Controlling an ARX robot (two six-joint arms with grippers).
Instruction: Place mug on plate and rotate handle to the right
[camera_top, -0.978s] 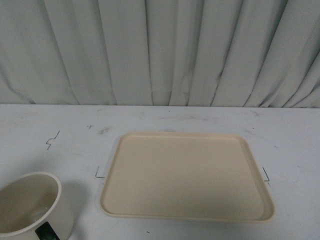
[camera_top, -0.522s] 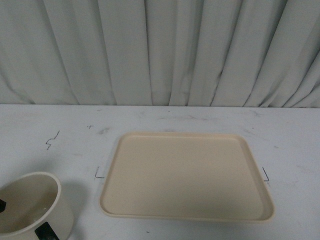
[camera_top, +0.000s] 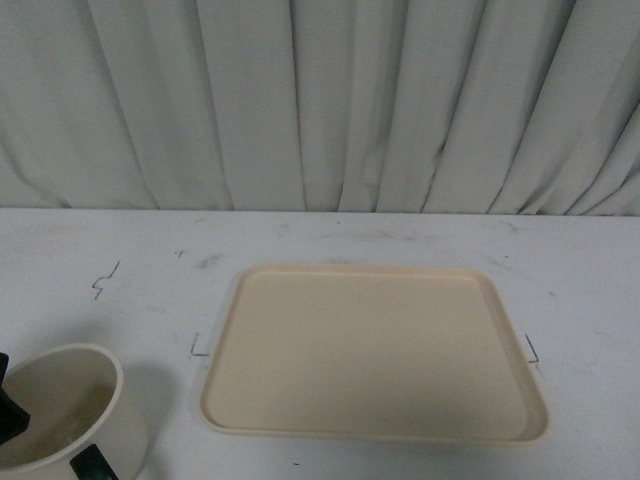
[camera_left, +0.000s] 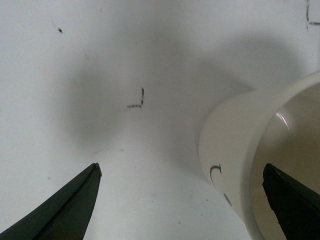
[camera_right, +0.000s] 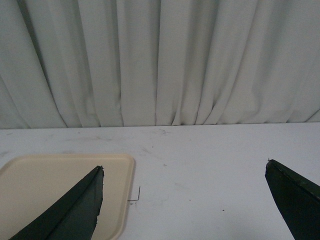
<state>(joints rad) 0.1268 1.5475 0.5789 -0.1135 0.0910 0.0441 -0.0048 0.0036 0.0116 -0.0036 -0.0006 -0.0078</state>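
A white table (camera_top: 400, 235) stands before pale curtains (camera_top: 300, 100). The mug (camera_top: 60, 410) sits upright at the front left, apart from the plate (camera_top: 370, 350). The left gripper (camera_left: 181, 167) is spread wide, with 1 finger over the mug's mouth and 1 outside. The right gripper (camera_right: 184, 165) hangs spread and holds nothing.

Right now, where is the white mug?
In the front view the mug sits at the near left edge, left of the plate and off it, the left tool straddling its rim.

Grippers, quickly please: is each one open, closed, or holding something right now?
Left gripper: open, jaws on either side of the mug wall, not gripping it yet.
Right gripper: open, holding nothing.
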